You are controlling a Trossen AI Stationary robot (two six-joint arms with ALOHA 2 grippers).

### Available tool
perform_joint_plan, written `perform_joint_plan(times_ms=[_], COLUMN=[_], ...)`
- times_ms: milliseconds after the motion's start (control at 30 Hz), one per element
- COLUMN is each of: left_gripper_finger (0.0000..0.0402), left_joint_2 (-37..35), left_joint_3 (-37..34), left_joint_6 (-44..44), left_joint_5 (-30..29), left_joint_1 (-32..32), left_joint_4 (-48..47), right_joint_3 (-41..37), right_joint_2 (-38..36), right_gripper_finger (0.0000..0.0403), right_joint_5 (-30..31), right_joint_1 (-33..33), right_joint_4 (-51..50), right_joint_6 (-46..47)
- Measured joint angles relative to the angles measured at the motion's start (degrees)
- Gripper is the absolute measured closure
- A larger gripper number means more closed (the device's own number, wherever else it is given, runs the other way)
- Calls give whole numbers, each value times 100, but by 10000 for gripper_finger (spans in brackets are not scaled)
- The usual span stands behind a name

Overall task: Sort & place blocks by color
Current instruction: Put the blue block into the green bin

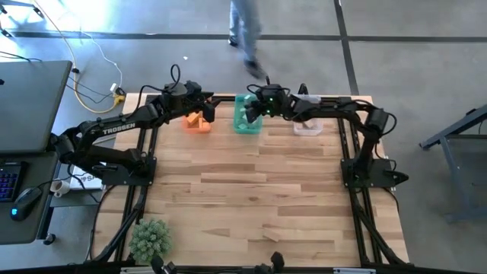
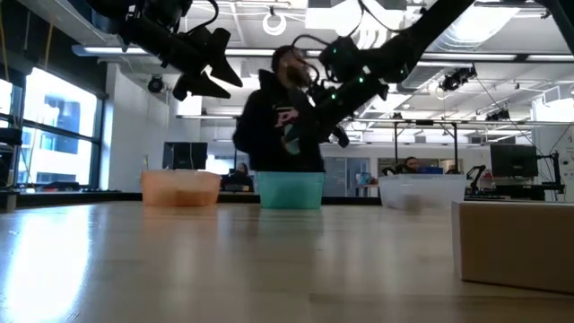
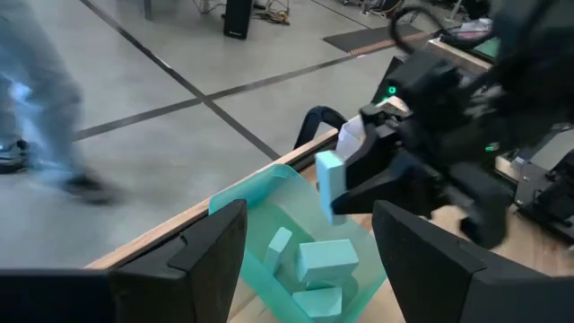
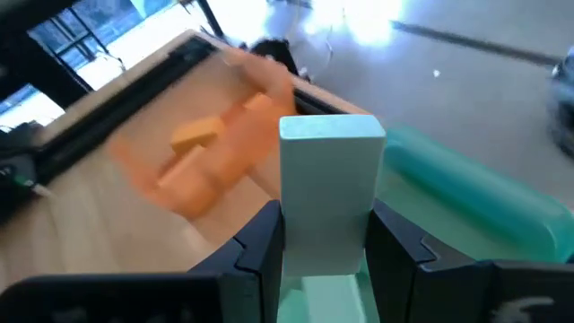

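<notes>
While the right gripper (image 1: pixel 253 109) hangs above the green bin (image 1: pixel 246 125) at about 12 o'clock on the table (image 1: pixel 259 198), its 2 fingers are pinched on a teal block (image 4: pixel 330 202), which stands upright between them in the right wrist view and shows from the left wrist view as a pale teal slab (image 3: pixel 329 184) held over the bin's open top. Inside the green bin (image 3: pixel 269 193) lie at least 3 more teal blocks (image 3: pixel 327 262), heaped together against its floor. The orange bin (image 1: pixel 197 122) sits just beside the green one at roughly 11 o'clock, with orange blocks (image 4: pixel 199 135) in it, and the left gripper (image 1: pixel 207 111) hovers over it with its claw partly open and nothing between the fingers (image 3: pixel 211 247). The clear bin (image 1: pixel 307 125) stands on the other side of the green bin, toward 1 o'clock; what it holds cannot be made out. In the low view the 3 bins line the far edge, orange (image 2: pixel 180 187), green (image 2: pixel 291 189) and clear (image 2: pixel 421 190), and a person in a dark hoodie (image 2: pixel 280 126) is behind them. A small green plant (image 1: pixel 149 239) sits at about 7 o'clock.
</notes>
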Motion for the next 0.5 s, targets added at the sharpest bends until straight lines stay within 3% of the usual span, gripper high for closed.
perform_joint_plan(times_ms=[400,500], left_gripper_finger=[172,172], left_joint_2=[0,0], left_joint_3=[0,0], left_joint_6=[-6,-6], left_joint_5=[2,2], left_joint_1=[-2,-2], left_joint_4=[-1,1], right_joint_3=[-2,-2], right_joint_2=[524,552], right_gripper_finger=[304,304], right_joint_5=[-144,51], right_joint_1=[-187,-185], right_joint_4=[-4,5], right_joint_6=[0,0])
